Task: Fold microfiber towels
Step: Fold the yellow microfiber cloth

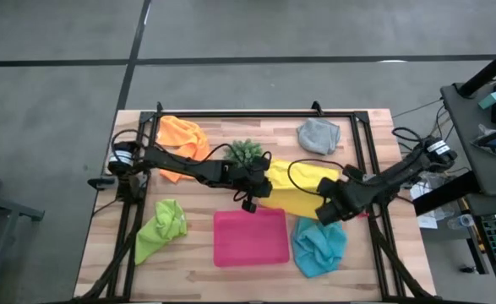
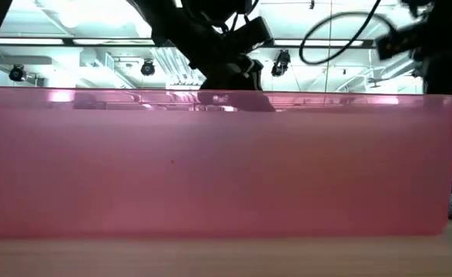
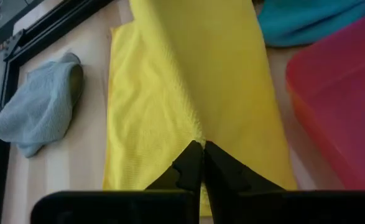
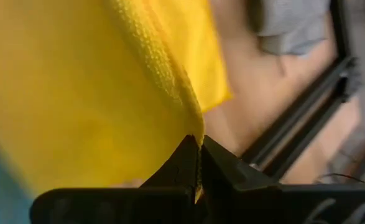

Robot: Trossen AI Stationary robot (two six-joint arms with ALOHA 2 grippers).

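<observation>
Both tools are clenched on the soft yellow microfiber towel [image 1: 294, 187], which lies stretched near the middle of the wooden counter [image 1: 198, 203], just behind the flat pink rectangular tray [image 1: 249, 237]. The left tool [image 3: 198, 155] pinches the fabric at the end nearer the small spiky green plant [image 1: 246, 153], and a ridge of cloth runs away from its tips; the right tool [image 4: 198, 158] grips an edge at the opposite end, toward the counter's right side. The step in hand looks like the fold of this yellow cloth, with both ends held. The next move probably calls for carrying the two pinched edges together across the cloth, keeping them level so the halves meet squarely. The crumpled orange towel [image 1: 182, 135], grey towel [image 1: 318, 135], lime green towel [image 1: 163, 225] and light blue towel [image 1: 319, 246] remain unfolded around it.
</observation>
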